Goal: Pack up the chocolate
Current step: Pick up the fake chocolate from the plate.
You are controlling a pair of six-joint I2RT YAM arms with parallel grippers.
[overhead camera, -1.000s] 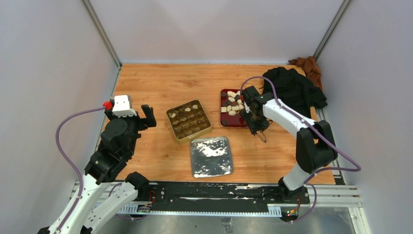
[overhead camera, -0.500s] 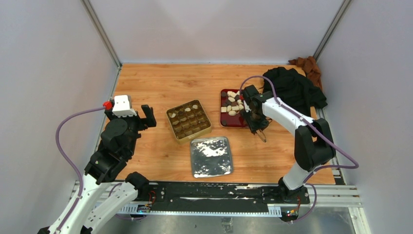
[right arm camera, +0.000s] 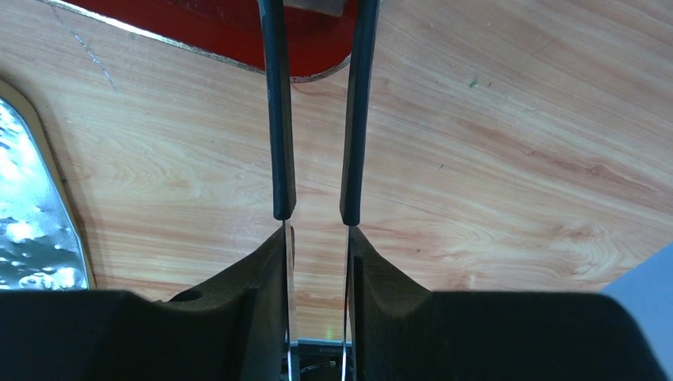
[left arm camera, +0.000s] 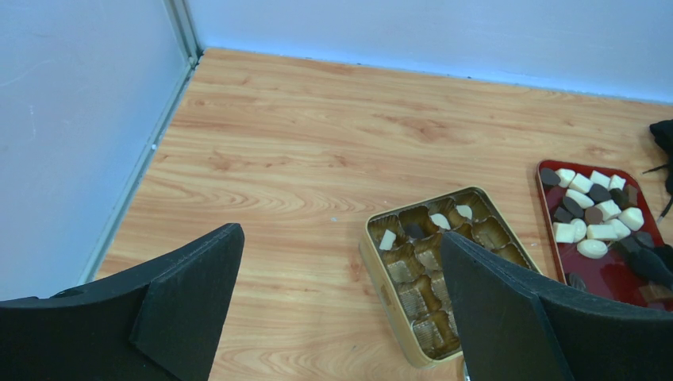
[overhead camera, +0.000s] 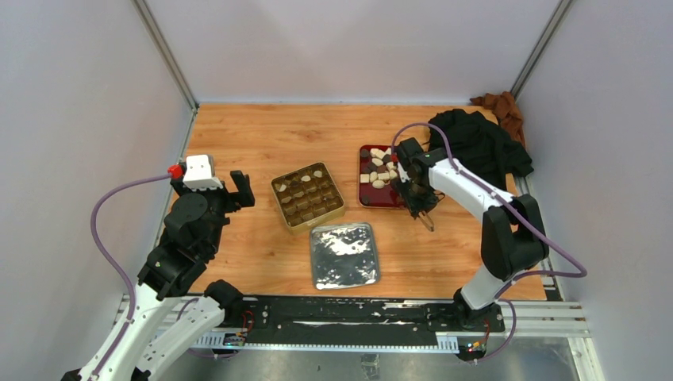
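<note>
Right gripper [right arm camera: 313, 24] slightly shifted at red tray [right arm camera: 198, 24], wrist-view grip unclear; left gripper [left arm camera: 341, 309] agape.

Pale grey walls [overhead camera: 349, 48], light wooden tabletop [overhead camera: 262, 131], metal corner posts [overhead camera: 165, 51]

Looks down from high behind on whole wooden counter [overhead camera: 262, 135]; from left wrist, slants forward over square gold tin [left arm camera: 382, 290], red rectangular tray [left arm camera: 615, 278]; from right wrist, closely at tray's corner.

Cream-white and dark chocolate chunks [overhead camera: 379, 168] lie jumbled in the red tray [overhead camera: 379, 199].
</note>
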